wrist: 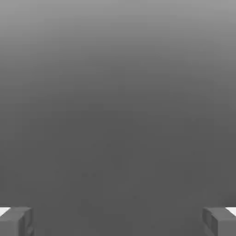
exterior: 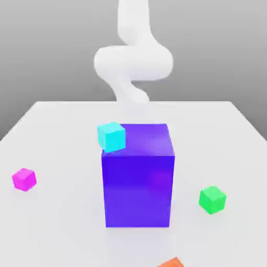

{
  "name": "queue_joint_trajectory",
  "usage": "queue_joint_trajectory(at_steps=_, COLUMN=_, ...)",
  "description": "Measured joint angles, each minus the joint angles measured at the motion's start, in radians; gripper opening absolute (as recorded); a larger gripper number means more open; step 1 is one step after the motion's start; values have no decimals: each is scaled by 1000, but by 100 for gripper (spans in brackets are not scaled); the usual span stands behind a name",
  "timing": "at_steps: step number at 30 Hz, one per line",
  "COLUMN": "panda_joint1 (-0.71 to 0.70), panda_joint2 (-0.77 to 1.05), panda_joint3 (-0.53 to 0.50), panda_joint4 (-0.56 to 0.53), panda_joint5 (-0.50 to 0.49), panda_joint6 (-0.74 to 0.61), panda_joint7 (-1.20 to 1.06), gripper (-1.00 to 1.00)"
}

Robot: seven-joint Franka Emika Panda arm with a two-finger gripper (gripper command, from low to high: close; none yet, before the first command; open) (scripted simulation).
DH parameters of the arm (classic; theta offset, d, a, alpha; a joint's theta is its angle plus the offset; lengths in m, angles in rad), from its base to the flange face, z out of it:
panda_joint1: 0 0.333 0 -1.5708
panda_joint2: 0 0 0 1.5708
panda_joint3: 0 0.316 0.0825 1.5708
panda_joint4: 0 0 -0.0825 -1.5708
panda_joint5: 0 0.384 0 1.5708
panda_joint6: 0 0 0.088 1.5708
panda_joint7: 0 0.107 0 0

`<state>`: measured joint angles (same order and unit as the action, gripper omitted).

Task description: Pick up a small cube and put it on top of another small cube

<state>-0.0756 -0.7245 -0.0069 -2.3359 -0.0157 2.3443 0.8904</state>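
Observation:
The small magenta cube (exterior: 24,179) sits on the white table (exterior: 62,229) at the exterior view's left. Far across from it, at the exterior view's right, rests the small bright green cube (exterior: 212,199). Between the two stands a big blue-purple block (exterior: 138,174). My white arm (exterior: 133,60) rises behind that block, far from both small cubes. In the hand view my gripper (wrist: 118,221) is open, its two grey fingertips (wrist: 16,221) wide apart with nothing between them, facing a plain grey background.
A small cyan cube (exterior: 111,136) is seen at the big block's upper left corner. An orange cube (exterior: 171,263) pokes in at the table's front edge. Bare table lies around the magenta and green cubes.

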Motion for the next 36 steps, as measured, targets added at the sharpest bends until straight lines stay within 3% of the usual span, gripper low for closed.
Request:
queue_joint_trajectory(at_steps=8, panda_joint1=-244, panda_joint2=245, panda_joint3=-35, panda_joint4=-116, panda_joint5=-42, panda_joint6=142, panda_joint7=288, gripper=0)
queue_joint_trajectory(at_steps=20, panda_joint1=-518, panda_joint2=603, panda_joint3=-184, panda_joint4=-287, panda_joint5=-58, panda_joint6=353, panda_joint7=678, gripper=0)
queue_joint_trajectory(at_steps=27, panda_joint1=-672, panda_joint2=819, panda_joint3=-244, panda_joint4=-379, panda_joint5=90, panda_joint6=480, panda_joint7=782, gripper=0)
queue_joint_trajectory(at_steps=33, panda_joint1=-780, panda_joint2=1033, panda_joint3=-112, panda_joint4=-347, panda_joint5=247, panda_joint6=642, panda_joint7=685, gripper=0)
queue_joint_trajectory(at_steps=34, panda_joint1=-795, panda_joint2=1055, panda_joint3=-95, panda_joint4=-343, panda_joint5=256, panda_joint6=660, panda_joint7=678, gripper=-100)
queue_joint_trajectory(at_steps=36, panda_joint1=-795, panda_joint2=1055, panda_joint3=-95, panda_joint4=-343, panda_joint5=256, panda_joint6=660, panda_joint7=678, gripper=-100)
